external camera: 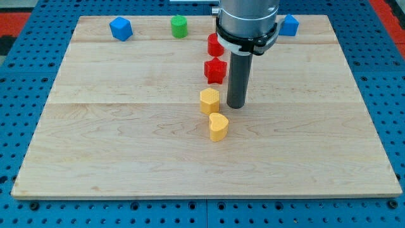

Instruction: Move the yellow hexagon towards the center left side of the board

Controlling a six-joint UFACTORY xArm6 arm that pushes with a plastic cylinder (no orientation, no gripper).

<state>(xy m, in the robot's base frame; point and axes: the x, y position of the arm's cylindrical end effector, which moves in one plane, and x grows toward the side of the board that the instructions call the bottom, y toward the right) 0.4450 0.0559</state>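
The yellow hexagon [209, 101] stands near the middle of the wooden board [114, 139]. My tip [236, 106] rests on the board just to the hexagon's right, a small gap apart. A yellow heart-shaped block [218, 126] sits just below the hexagon, toward the view's bottom.
A red star block [215, 70] stands just above the hexagon, and another red block [214, 45] above that, partly behind the arm. A blue block [120, 28] and a green cylinder [179, 26] stand at the top left. A blue block [289, 25] stands at the top right.
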